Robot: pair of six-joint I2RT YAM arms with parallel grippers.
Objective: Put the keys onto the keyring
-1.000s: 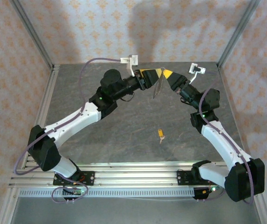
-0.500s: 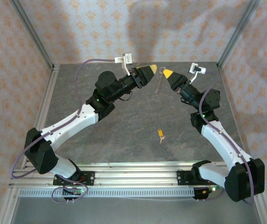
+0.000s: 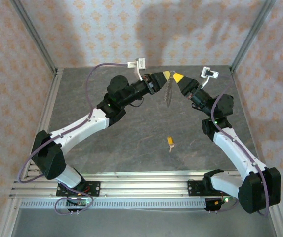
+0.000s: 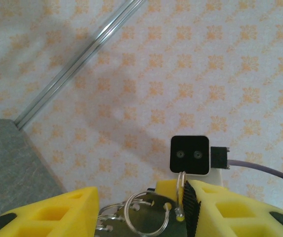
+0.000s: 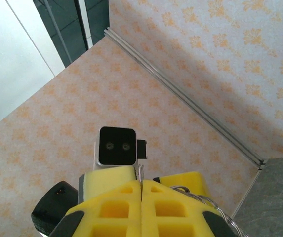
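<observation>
Over the far middle of the worktop [image 3: 131,148], your two end effectors meet tip to tip, with the keyring [image 3: 169,94] dangling between them. Your right end effector [image 3: 178,77] is pressed together on the ring's wire. Your left end effector [image 3: 164,75] has its fingers apart around the loops, and you cannot tell whether they pinch. The key [image 3: 170,141] lies loose on the worktop nearer the bases, well apart from the ring. By my reading, the ring is up and held, but threading this key has not begun.
</observation>
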